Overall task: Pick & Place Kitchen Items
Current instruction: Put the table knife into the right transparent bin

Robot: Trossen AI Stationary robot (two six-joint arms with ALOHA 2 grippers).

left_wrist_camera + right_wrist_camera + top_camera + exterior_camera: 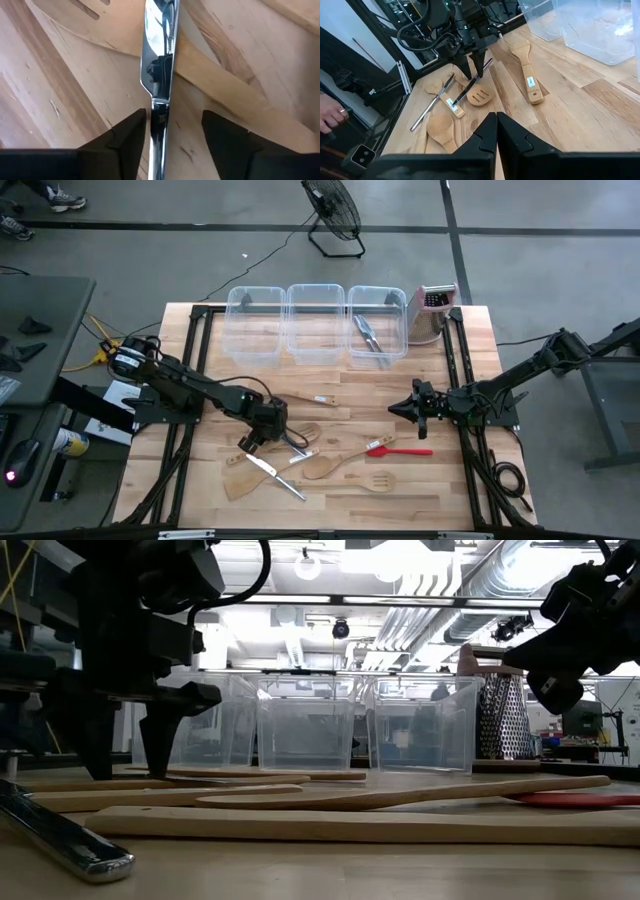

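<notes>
Knife (159, 65) between left end effector (170, 132) fingers (227, 137)

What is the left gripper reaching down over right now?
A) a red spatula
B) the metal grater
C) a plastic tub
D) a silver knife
D: the left wrist view shows the left gripper open, its fingers on either side of a silver knife lying across wooden utensils.

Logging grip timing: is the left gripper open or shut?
Open: the left gripper has its dark fingers spread either side of the silver metal knife, unclamped.

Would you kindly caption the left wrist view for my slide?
Open left gripper straddling a metal knife lying across wooden utensils.
</notes>
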